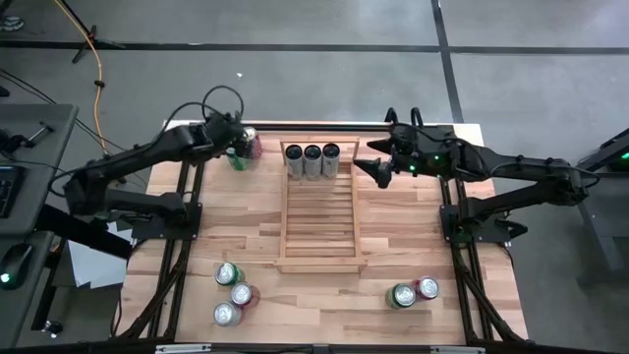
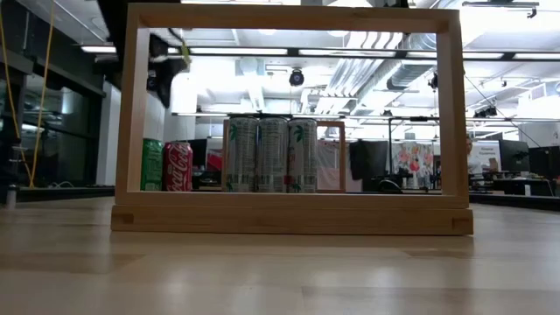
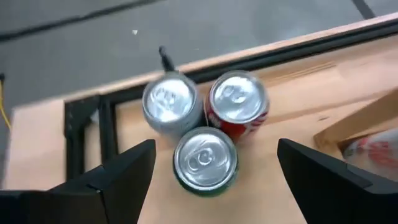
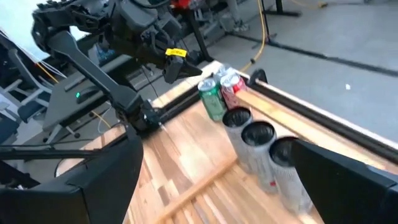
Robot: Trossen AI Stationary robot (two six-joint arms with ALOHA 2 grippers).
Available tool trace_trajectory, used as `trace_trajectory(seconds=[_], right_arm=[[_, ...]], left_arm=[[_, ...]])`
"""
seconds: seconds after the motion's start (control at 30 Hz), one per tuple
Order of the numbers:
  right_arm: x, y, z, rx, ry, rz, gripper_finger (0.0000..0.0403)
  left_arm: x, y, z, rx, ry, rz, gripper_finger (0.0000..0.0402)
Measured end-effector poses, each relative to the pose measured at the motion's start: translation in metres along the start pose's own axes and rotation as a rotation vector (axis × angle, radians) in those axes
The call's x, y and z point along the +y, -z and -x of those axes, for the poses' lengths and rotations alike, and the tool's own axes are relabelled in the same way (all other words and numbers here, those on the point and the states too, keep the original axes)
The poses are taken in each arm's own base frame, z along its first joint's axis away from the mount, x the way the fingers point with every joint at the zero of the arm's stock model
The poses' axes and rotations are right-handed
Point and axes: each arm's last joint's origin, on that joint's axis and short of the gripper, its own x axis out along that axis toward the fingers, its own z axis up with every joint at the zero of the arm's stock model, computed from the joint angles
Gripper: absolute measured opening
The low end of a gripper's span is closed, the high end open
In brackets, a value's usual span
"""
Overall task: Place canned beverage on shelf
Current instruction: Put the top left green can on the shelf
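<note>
Left gripper hovers wide over the green can: rigid, slick metal, best pinched across its sides. Right gripper wide, empty.

The shelf lay in the middle of the table. Three tall cans stood in a row across its far end, touching one another. Left of that end, three short cans clustered at the table's far left corner, under the left gripper. The right gripper hung just right of the tall cans. Three more cans stood near the front left, and two cans near the front right.
</note>
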Motion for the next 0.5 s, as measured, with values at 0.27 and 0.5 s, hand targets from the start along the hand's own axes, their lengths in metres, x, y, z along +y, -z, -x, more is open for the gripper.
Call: trace_trajectory(seconds=[0.27, 0.5], right_arm=[[-0.001, 0.003, 0.000, 0.029, 0.016, -0.031, 0.0394], [-0.001, 0.003, 0.000, 0.027, 0.015, -0.032, 0.0394]], left_arm=[[0.000, 0.022, -0.023, -0.020, 0.018, 0.137, 0.0329], [0.003, 0.026, -0.042, -0.019, -0.001, 0.184, 0.0329]])
